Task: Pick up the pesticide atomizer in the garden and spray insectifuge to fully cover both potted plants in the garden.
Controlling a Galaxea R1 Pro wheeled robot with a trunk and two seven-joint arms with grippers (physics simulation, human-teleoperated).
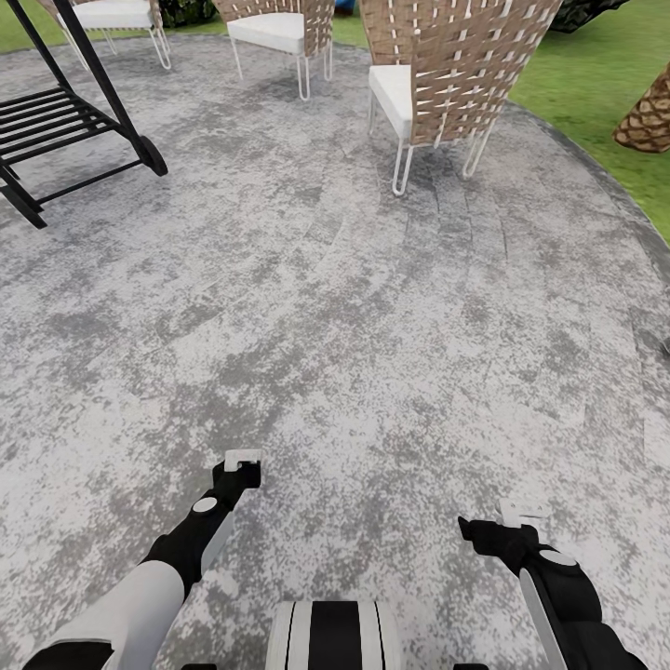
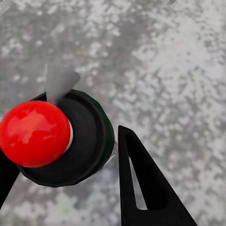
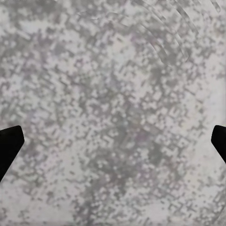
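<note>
In the left wrist view the pesticide atomizer [image 2: 84, 141] is seen from above, a dark round bottle with a glossy red top [image 2: 34, 133]. It sits between the black fingers [image 2: 141, 188] of my left gripper [image 1: 240, 467], which is shut on it above the grey mottled patio [image 1: 354, 307] of the garden. In the head view the bottle itself is hidden behind the left gripper. My right gripper [image 1: 510, 521] hangs low at the right, open, with only paving between its fingertips [image 3: 9, 141]. The potted plants are out of view.
Three woven chairs with white cushions [image 1: 447, 65] [image 1: 279, 28] stand at the far side of the patio. A black slatted stand on wheels [image 1: 65, 121] is at the far left. Grass [image 1: 596, 84] borders the paving on the right, with a brown woven object [image 1: 647, 121] on it.
</note>
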